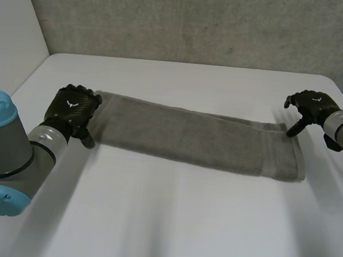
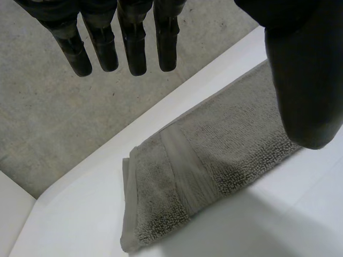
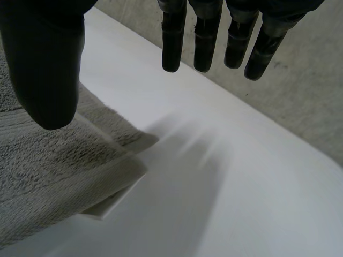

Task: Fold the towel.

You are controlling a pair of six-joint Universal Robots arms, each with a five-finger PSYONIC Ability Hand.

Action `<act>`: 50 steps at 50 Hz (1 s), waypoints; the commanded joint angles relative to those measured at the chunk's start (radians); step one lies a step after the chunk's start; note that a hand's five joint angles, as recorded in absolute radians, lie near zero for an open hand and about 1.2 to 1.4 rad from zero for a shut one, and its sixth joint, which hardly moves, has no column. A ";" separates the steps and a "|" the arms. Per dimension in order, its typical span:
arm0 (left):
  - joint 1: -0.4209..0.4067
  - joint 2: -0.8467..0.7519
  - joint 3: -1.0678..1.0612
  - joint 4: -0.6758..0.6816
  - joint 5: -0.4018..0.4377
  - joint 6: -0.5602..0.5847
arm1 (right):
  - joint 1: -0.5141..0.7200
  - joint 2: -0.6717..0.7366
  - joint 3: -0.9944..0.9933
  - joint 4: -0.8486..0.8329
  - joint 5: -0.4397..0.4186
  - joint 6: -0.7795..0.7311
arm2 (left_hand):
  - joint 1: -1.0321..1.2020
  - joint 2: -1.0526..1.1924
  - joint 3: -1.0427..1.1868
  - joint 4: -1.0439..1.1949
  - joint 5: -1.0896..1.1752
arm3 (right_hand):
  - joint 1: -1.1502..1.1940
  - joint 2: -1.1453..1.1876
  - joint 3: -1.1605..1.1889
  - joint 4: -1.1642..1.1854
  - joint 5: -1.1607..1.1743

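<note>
The towel (image 1: 189, 136), lying across mid-frame, seems soft and limp, best pinched at its short ends, where the left hand (image 1: 71, 110) and right hand (image 1: 308, 107) are open, empty.

The right hand (image 3: 48, 69) hangs with straight fingers (image 3: 174, 37) spread from the thumb, holding nothing. Under the thumb, a corner of the grey towel (image 3: 48, 176) lies on the white bench (image 3: 241, 187), whose edge runs along a grey wall (image 3: 300, 101).
</note>
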 commanded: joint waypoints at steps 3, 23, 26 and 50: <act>-0.001 -0.001 -0.002 0.000 0.002 0.000 | -0.012 0.088 -0.089 0.058 -0.009 0.038 | -0.106 -0.050 -0.049 -0.056 -0.018 | 0.020 0.026 -0.012 -0.058 0.007; -0.002 -0.002 -0.004 -0.002 0.002 0.000 | -0.052 0.114 -0.083 0.070 -0.012 0.038 | -0.109 -0.053 -0.049 -0.056 -0.021 | 0.214 0.219 -0.012 -0.058 0.201; -0.001 -0.002 -0.004 -0.002 0.002 0.000 | -0.053 0.115 -0.075 0.075 -0.015 0.037 | -0.109 -0.053 -0.049 -0.056 -0.021 | 0.249 0.255 -0.012 -0.058 0.236; -0.001 -0.002 -0.010 0.000 0.002 0.002 | -0.049 0.115 -0.054 0.066 -0.090 0.030 | -0.109 -0.053 -0.049 -0.056 -0.021 | 0.865 0.871 -0.012 -0.058 0.853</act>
